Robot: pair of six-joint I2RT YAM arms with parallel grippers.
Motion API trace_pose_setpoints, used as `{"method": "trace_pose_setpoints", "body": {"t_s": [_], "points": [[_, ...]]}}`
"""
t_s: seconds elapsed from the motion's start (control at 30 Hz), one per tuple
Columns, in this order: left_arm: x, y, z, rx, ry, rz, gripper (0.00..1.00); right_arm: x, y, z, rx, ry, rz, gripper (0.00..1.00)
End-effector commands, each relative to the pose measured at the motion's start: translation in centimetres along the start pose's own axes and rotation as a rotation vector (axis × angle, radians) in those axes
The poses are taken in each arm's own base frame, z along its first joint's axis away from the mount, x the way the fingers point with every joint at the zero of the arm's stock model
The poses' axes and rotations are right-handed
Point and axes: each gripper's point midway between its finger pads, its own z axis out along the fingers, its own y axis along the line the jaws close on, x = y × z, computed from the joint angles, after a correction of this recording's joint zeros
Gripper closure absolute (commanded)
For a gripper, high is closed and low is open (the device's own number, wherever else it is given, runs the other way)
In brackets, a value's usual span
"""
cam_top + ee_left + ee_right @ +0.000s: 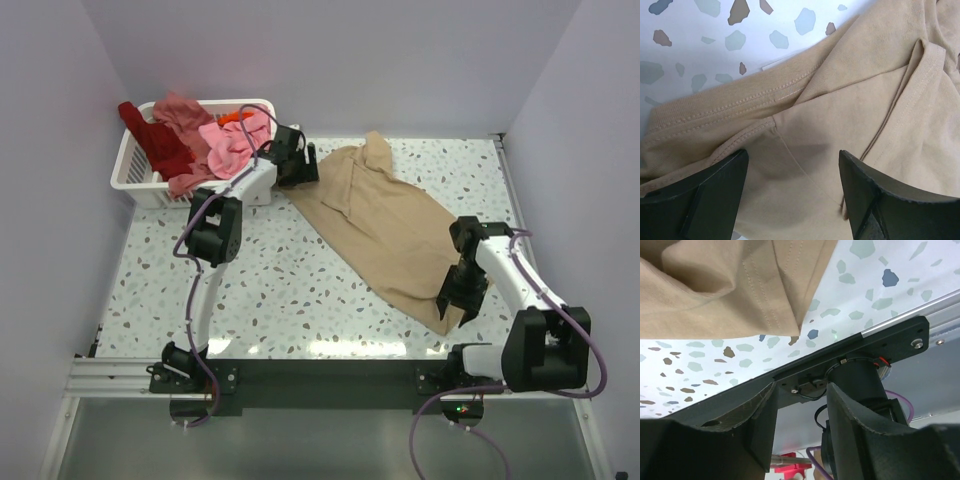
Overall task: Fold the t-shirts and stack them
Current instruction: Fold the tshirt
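Black fingers of the left gripper point(792, 162) fill the bottom of its wrist view. They stand well apart with nothing pinched between them. Directly below and ahead of them lies the tan t-shirt point(840, 100), its stitched hem and a seam crossing, its folds overlapping. Whether the tips touch the cloth cannot be told. The speckled table point(700, 45) shows beyond the cloth edge, ahead and left of the fingers.

The right gripper point(801, 390) has its fingers parted, with no cloth in the gap. A tan hem corner sits just ahead of the fingertips, apart from them.

From overhead, the tan shirt is spread diagonally between the two grippers, rumpled. The left gripper is over its far end and the right gripper at its near corner. Just left of the left gripper is the white basket point(125, 170), holding a heap: dark red shirt point(165, 150), salmon shirt point(180, 108), pink shirt point(235, 145) and a scrap of orange shirt point(235, 117). The dark red one hangs over the far-left rim.
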Motion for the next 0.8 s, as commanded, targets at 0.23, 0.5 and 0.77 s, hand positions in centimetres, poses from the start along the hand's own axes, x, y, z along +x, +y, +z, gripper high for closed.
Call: {"method": "trace_pose_setpoints", "body": {"t_s": [0.23,0.5,0.77], "points": [[-4.2,-3.0,-5.0,0.051,-0.109,0.046,0.20,-2.3,3.1,1.8,-0.052,0.039,0.026,0.50],[-0.8,-8.4,-7.0,0.136,-0.082,0.069,0.20,-3.9,3.8,3.8,-0.017,0.045,0.020,0.54],[2.3,-11.9,-7.0,0.223,-0.034,0.053,0.20,-4.2,3.2,4.9,0.031,0.033,0.028,0.57]]}}
